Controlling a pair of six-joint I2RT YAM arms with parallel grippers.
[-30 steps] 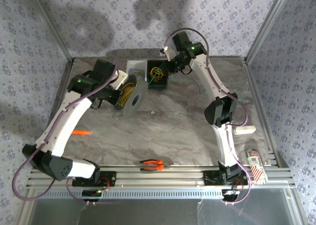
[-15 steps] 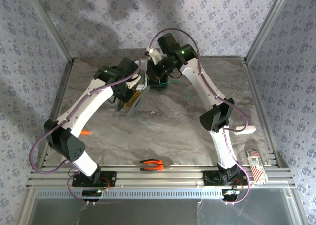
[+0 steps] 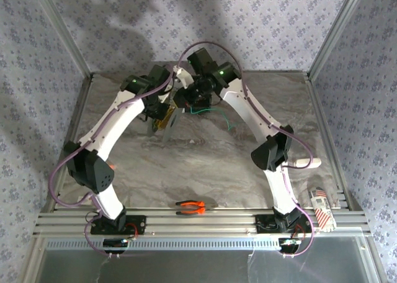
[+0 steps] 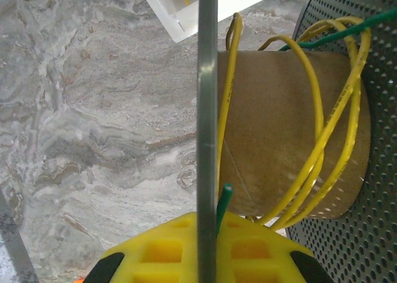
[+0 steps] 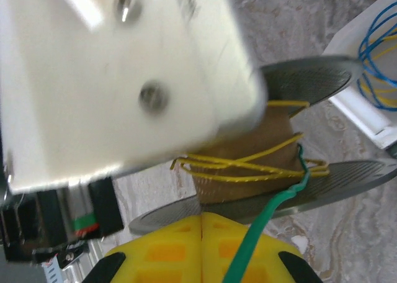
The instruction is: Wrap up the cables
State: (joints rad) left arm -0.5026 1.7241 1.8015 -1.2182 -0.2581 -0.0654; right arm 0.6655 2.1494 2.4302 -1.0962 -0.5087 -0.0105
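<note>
Far across the surface [image 3: 205,165], the left gripper [image 4: 208,249] clamps the spool [image 4: 279,128] by its flange to steady it while the right gripper [image 5: 203,252], closed on the green cable [image 5: 259,230], holds it at the yellow-wound core.

orange-handled pliers [image 3: 191,207] lie at the near edge of the grey marbled table top [image 3: 211,165]. far behind them and a little left, a dark grey perforated round spool [image 3: 172,123] with a brown cardboard core [image 4: 273,140] stands tilted on edge, a white open tray [image 4: 186,22] just beyond it. well right of the pliers lies a white block [image 3: 308,163], with a red-and-white striped packet [image 3: 318,198] nearer. left of the pliers sits a small orange piece [image 3: 111,167].
</note>
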